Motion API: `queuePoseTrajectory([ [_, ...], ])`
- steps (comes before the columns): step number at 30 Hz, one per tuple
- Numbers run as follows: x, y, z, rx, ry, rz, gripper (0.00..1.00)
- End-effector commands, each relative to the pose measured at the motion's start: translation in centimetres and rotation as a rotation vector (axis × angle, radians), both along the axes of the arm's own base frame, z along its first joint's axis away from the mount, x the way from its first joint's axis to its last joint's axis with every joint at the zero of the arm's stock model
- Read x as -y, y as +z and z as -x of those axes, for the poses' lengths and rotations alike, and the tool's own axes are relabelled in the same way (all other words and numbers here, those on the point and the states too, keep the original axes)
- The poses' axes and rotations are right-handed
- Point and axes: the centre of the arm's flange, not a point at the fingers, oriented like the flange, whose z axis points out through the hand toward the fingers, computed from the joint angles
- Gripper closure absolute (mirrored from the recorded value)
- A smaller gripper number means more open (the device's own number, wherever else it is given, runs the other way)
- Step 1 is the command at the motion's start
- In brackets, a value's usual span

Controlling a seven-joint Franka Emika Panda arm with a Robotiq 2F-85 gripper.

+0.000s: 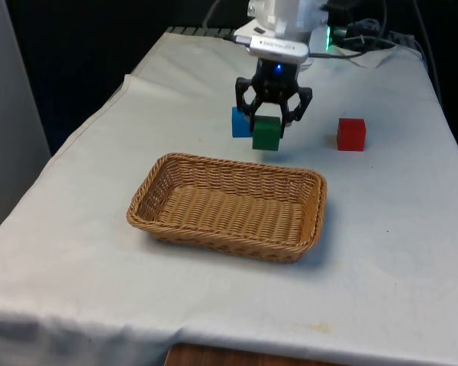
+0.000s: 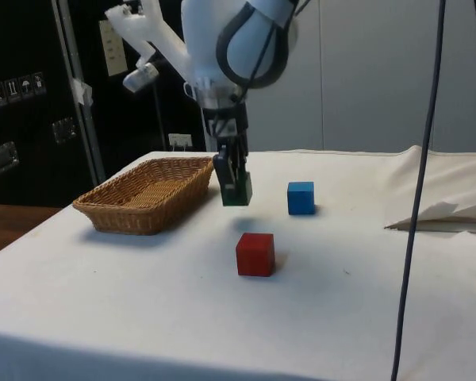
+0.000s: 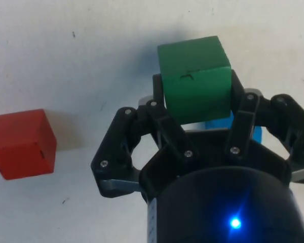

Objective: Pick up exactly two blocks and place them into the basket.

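The green wooden cube [image 1: 266,132], clamped in the black two-finger pincer [image 1: 271,120] clear of the counter [image 1: 397,229], should be carried level over the empty woven wicker basket [image 1: 229,207] before being released.

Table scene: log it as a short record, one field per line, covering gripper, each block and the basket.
gripper: shut on green block, lifted off the cloth
green block: held between the fingers, not yet over the basket
blue block: on the cloth, just behind the gripper
red block: on the cloth, apart from the others
basket: wicker, holds no blocks
blocks placed: none of three
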Motion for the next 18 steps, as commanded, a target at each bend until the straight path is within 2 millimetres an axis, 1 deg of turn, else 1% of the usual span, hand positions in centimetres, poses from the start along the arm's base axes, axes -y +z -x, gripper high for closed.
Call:
queuePoseTrajectory([
  [1,0.0,0.6,-0.3,-0.005,0.003,-0.006,0.95],
  [7,0.2,2.5,-1.5,-0.006,0.014,-0.009,0.95],
  [8,0.2,2.1,-1.4,0.001,0.01,0.0,0.95],
  [9,0.3,3.1,-1.9,-0.005,0.017,-0.009,0.95],
  [12,0.5,4.1,-2.5,-0.005,0.023,-0.01,0.95],
  [13,0.5,4.8,-2.8,-0.003,0.028,-0.011,0.95],
  [15,0.6,5.5,-3.2,-0.002,0.033,-0.012,0.95],
  [16,0.6,5.2,-3.2,0.002,0.03,-0.001,0.95],
  [18,0.7,6.1,-3.5,-0.001,0.038,-0.012,0.95],
])
